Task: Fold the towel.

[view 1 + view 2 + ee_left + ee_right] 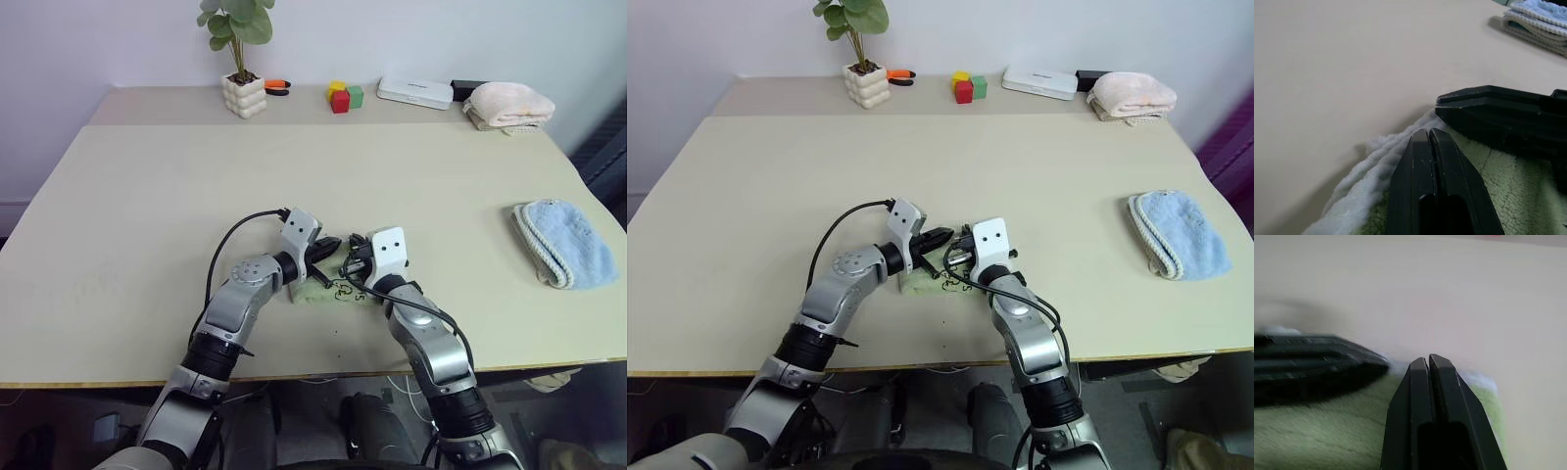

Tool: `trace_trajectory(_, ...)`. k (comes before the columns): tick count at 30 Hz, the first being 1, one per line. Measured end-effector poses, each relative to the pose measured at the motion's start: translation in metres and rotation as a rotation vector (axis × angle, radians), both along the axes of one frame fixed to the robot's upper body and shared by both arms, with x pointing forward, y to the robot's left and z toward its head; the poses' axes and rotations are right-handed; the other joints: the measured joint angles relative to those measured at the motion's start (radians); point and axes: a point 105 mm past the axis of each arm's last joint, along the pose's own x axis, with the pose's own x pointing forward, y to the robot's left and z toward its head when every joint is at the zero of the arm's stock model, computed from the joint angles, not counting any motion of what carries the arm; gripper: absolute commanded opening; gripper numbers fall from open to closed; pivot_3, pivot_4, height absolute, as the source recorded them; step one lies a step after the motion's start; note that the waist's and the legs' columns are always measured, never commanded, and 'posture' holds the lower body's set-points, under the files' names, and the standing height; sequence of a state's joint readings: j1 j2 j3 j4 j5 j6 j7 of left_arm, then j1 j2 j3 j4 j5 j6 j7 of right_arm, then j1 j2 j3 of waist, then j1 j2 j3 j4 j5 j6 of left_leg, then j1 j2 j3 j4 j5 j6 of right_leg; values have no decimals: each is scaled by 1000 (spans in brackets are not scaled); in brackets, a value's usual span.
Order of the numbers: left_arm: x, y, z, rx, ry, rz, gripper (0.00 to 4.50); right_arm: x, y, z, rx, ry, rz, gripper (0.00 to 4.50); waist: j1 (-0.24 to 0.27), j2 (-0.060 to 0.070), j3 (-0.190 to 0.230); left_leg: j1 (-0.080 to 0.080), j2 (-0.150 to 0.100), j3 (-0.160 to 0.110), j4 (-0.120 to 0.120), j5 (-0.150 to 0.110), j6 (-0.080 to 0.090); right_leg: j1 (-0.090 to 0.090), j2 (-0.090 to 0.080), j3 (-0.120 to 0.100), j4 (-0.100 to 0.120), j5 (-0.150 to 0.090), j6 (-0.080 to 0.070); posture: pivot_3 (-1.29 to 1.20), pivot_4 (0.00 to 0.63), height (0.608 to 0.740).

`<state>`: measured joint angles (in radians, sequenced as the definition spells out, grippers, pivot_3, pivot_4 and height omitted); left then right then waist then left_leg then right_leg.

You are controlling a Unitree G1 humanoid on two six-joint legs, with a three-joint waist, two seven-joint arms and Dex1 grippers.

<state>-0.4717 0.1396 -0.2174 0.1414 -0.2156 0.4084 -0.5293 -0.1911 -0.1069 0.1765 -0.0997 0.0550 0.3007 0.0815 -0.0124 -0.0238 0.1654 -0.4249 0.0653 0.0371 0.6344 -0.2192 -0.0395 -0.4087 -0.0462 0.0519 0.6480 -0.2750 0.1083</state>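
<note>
The towel (pixel 321 292), light green with a pale whitish edge, lies as a small folded bundle near the table's front edge; a dark mark shows on its top. My left gripper (pixel 331 247) reaches over it from the left, and its fingers (pixel 1420 161) are pressed together. My right gripper (pixel 351 262) comes in from the right, shut on the edge of the green cloth (pixel 1317 431). The two grippers nearly meet over the towel's far edge (pixel 1376 156). Most of the towel is hidden beneath both hands.
A light blue towel (pixel 563 240) lies at the right. Along the back stand a folded pink towel (pixel 509 103), a white box (pixel 415 92), coloured blocks (pixel 343 96), an orange-handled tool (pixel 277 85) and a potted plant (pixel 243 95). The tabletop (pixel 294 176) stretches wide beyond my hands.
</note>
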Motion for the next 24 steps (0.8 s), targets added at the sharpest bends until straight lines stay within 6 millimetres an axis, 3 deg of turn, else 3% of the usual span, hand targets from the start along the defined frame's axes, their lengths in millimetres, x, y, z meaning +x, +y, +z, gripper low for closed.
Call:
trace_trajectory(6, 4, 9, 0, -3, -6, 31, 0, 0, -13, -2, -55, -42, -28, 51, -2, 0, 0, 1, 0, 0, -1, 0, 0, 0, 0, 0, 0, 0, 0, 0, 150, 740)
trace_trajectory(11, 10, 32, 0, 2, -10, 93, 0, 0, -22, -5, -63, -37, -56, 51, -5, 0, 0, 2, 0, 0, -2, 0, 0, 0, 0, 0, 0, 0, 0, 0, 150, 740)
trace_trajectory(24, 11, 54, 3, -72, 36, 151, 0, 0, -21, -8, -92, -30, -43, 51, -4, 0, 0, 1, 0, 0, -2, 0, 0, 0, 0, 0, 0, 0, 0, 0, 150, 740)
